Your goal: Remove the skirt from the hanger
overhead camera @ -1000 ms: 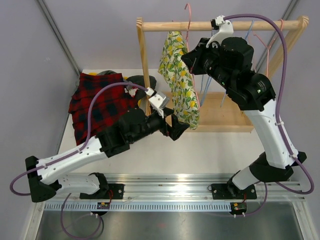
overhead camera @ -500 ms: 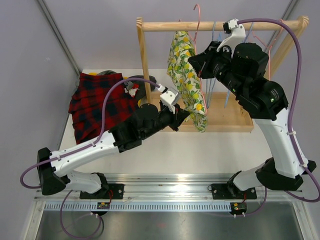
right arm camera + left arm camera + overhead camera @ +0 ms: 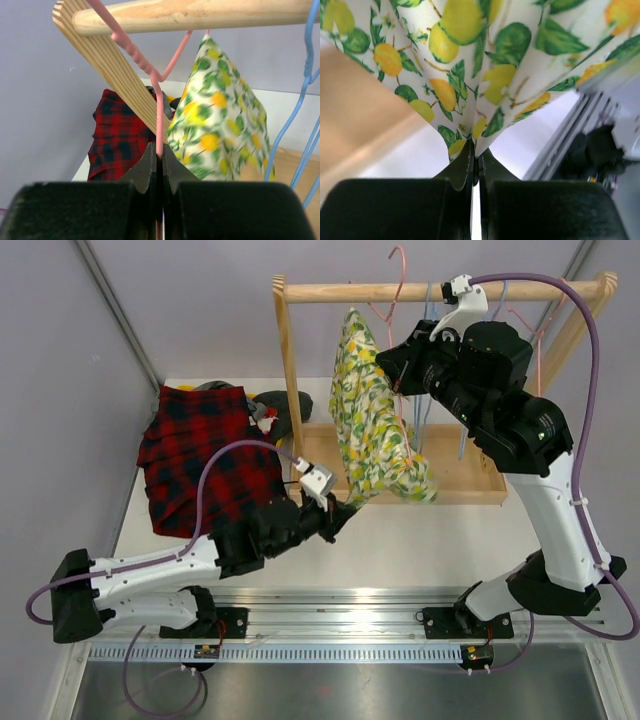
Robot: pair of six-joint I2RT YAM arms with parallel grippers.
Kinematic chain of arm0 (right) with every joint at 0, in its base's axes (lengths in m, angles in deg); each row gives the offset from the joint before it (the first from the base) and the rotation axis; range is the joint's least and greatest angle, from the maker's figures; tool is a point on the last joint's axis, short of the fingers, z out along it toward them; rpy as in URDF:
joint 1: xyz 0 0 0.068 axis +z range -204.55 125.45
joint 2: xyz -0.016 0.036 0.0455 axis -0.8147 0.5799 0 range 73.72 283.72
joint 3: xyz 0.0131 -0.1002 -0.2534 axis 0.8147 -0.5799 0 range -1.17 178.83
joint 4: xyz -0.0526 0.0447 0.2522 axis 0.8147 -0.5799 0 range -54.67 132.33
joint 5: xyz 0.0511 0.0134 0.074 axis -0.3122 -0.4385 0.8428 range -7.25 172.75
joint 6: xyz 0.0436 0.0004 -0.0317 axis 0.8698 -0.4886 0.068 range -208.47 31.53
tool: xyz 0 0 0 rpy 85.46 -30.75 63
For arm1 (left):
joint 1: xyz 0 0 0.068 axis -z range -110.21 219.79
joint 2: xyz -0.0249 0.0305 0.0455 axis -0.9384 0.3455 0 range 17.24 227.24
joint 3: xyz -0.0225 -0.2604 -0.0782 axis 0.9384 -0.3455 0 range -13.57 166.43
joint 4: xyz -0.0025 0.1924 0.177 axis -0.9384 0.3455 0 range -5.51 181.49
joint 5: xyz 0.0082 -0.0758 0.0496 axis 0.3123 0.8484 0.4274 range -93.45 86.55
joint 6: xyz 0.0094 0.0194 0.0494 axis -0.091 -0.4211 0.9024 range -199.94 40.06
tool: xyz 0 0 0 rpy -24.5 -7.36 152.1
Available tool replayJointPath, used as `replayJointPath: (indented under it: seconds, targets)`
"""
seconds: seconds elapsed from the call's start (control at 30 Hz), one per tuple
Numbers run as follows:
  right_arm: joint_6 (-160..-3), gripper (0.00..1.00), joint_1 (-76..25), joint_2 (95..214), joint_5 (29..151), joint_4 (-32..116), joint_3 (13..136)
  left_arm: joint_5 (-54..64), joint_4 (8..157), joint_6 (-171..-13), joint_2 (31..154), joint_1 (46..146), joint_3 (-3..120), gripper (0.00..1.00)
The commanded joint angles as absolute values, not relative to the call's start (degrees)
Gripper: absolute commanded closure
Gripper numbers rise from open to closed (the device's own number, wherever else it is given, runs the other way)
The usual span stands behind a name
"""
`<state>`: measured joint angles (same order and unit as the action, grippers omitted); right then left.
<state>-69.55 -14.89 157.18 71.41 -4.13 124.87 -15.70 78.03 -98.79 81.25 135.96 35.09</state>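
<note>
The skirt (image 3: 370, 430), white with yellow lemons and green leaves, hangs from a pink hanger (image 3: 398, 270) just below the wooden rail. My left gripper (image 3: 345, 508) is shut on the skirt's lower hem, and the cloth (image 3: 470, 60) fans upward from the closed jaws (image 3: 474, 152). The skirt is drawn down and toward the near side. My right gripper (image 3: 395, 365) is up by the rail, shut on the pink hanger's wire (image 3: 159, 125), which runs straight up out of the jaws (image 3: 160, 150). In the right wrist view the skirt (image 3: 215, 120) hangs just right of the wire.
A wooden rack stands at the back, with its top rail (image 3: 440, 290), left post (image 3: 290, 380) and base board (image 3: 450, 475). Blue hangers (image 3: 430, 410) hang beside the pink one. A red plaid garment (image 3: 205, 455) lies on the table at left, beside a dark item (image 3: 285, 405).
My left gripper has closed on the skirt's hem and drawn back toward the near edge, stretching the cloth. The right arm shifted right with the hanger, then held.
</note>
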Motion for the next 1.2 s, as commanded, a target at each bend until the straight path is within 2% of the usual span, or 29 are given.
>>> replayJointPath:
  seconds: [0.0, 0.17, 0.33, 0.47, 0.57, 0.67, 0.77, 0.83, 0.87, 1.03, 1.07, 1.17]
  targets:
    - [-72.46, 1.00, -14.47, 158.44, 67.72, 2.60, 131.79, -19.43, 77.90, -106.56, 76.49, 139.99, 23.72, 1.00]
    - [-74.40, 1.00, -14.56, 162.75, 66.22, -0.47, 140.58, -29.44, 83.76, -117.63, 67.97, 150.45, 12.72, 1.00]
    - [-74.93, 1.00, -14.48, 163.90, 64.99, 0.05, 140.78, -42.96, 97.81, -127.90, 64.26, 163.99, 13.40, 1.00]
    - [-73.79, 1.00, -14.56, 162.23, 65.08, 1.72, 135.17, -47.91, 108.27, -129.69, 64.87, 165.68, 20.68, 1.00]
    - [-73.53, 1.00, -14.56, 161.35, 64.38, 2.42, 132.17, -53.35, 116.46, -124.87, 66.28, 165.76, 31.22, 1.00]
    - [-73.35, 1.00, -14.56, 162.05, 63.68, 1.72, 130.84, -61.17, 127.53, -117.40, 70.40, 164.89, 47.11, 1.00]
    - [-72.56, 1.00, -14.65, 163.54, 63.15, 0.23, 130.58, -66.98, 136.33, -109.58, 75.06, 160.34, 61.89, 1.00]
    - [-71.86, 1.00, -14.91, 164.25, 62.97, -0.39, 130.31, -67.61, 133.39, -100.01, 75.34, 156.56, 66.47, 1.00]
    - [-71.25, 1.00, -15.44, 164.86, 62.88, -0.39, 130.23, -66.56, 131.27, -96.67, 74.81, 151.32, 67.10, 1.00]
    - [-68.87, 1.00, -17.46, 167.41, 63.94, -3.55, 131.10, -49.35, 120.71, -84.26, 72.34, 128.98, 70.44, 1.00]
    - [-68.26, 1.00, -17.81, 167.94, 64.46, -3.99, 130.93, -47.24, 120.70, -83.46, 74.17, 122.33, 73.67, 1.00]
    - [-67.55, 1.00, -18.34, 167.59, 65.78, -4.61, 128.66, -41.33, 121.75, -80.38, 80.14, 112.63, 81.13, 1.00]
